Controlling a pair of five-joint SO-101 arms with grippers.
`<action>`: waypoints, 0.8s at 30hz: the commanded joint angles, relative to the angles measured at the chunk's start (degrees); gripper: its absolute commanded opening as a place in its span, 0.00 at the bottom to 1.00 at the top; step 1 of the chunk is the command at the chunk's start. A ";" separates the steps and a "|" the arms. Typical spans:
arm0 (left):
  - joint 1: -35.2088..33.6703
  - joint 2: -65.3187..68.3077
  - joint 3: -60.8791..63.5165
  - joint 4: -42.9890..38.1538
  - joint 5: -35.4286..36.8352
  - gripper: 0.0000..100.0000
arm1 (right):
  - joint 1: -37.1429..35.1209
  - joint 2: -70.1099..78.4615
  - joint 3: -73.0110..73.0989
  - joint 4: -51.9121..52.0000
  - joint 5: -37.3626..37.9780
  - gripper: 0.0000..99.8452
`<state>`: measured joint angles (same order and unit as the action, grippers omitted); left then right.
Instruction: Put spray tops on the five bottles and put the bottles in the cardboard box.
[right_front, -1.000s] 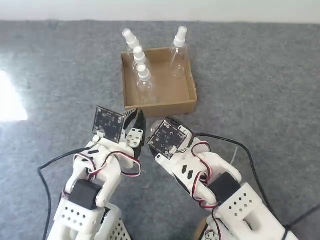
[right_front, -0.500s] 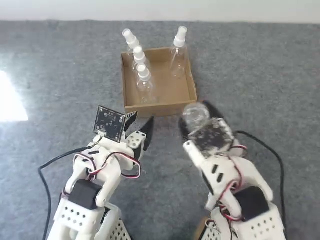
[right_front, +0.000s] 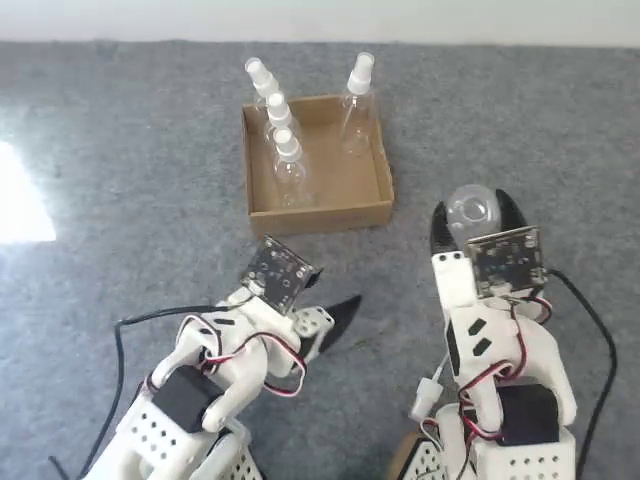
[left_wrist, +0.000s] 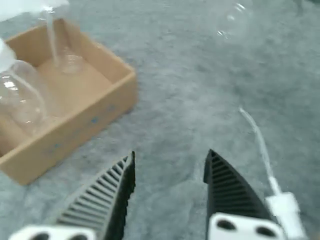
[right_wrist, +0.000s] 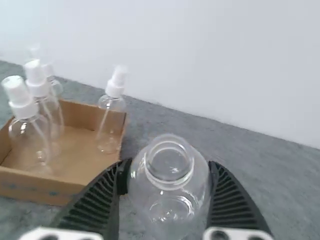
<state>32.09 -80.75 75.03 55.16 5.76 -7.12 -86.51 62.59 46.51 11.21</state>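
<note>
A clear bottle (right_front: 468, 209) with an open neck and no top is held upright off the table, right of the cardboard box (right_front: 320, 215); my right gripper (right_front: 470, 218) is shut on its body. In the right wrist view the bottle (right_wrist: 168, 186) sits between the black fingers (right_wrist: 100, 192). A loose white spray top (left_wrist: 281, 206) with its thin tube lies on the grey carpet beside my left gripper (left_wrist: 171, 156), which is open and empty, low over the floor. In the high view that spray top (right_front: 427, 393) lies by the right arm's base. Several capped bottles (right_front: 288, 160) stand in the box.
The box (left_wrist: 75, 131) sits at the far middle of the grey carpet (right_front: 120, 180). One capped bottle (right_front: 358, 95) stands in the box's far right corner. A white wall (right_wrist: 200, 50) rises behind. Both arm bases crowd the near edge.
My right arm has swung right, carrying the bottle away from the box front. My left gripper has opened and turned right and down, away from the bottle.
</note>
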 joint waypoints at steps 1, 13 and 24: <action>4.66 -0.09 -1.19 -0.35 -0.53 0.24 | 3.12 -0.40 -3.69 -1.80 -1.14 0.11; 8.44 -0.09 0.40 -0.79 1.23 0.24 | 14.11 -0.31 -6.68 -1.71 -4.04 0.11; 10.46 6.86 -2.15 -5.63 0.53 0.26 | 25.27 -0.22 -9.41 -1.80 -6.95 0.11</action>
<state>40.70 -80.48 76.18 52.26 6.29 15.74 -86.86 57.49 46.51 5.58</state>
